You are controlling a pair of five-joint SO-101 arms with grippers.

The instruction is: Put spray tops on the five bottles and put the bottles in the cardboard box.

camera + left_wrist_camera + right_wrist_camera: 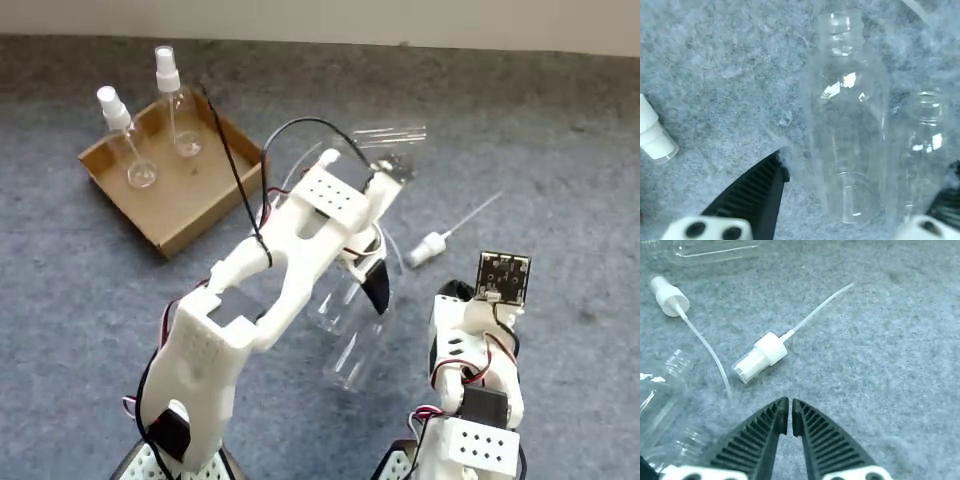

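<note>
Over the grey carpeted table (560,150), the high view has a shallow brown cardboard box (200,215) at the far left. Two clear plastic bottles with white spray tops, the first capped bottle (130,150) and the second capped bottle (180,115), stand upright inside it. The white left arm (280,270) stretches from the near edge to the centre, its end above a cluster of uncapped bottles (355,350) lying on the carpet. A loose white spray top with a thin dip tube (430,246) lies just beyond the right arm (470,390). A clear plastic bottle (395,150) lies farther back.

From the left wrist, the left gripper (867,167) is released, its black fingers (755,195) spread wide. A clear open-necked bottle (847,125) lies on its side between them, neck pointing away from the claw. A neighbouring open-necked bottle (922,145) lies just beside it, by the other finger; contact there cannot be told. A white cap piece (652,137) rests outside the jaws.

From the right wrist, the right gripper (790,415) is clenched tip to tip on nothing. The loose white spray top (762,356) lies just ahead of the tips, apart from them. A farther spray top (669,296) lies beyond, near more bottles.
</note>
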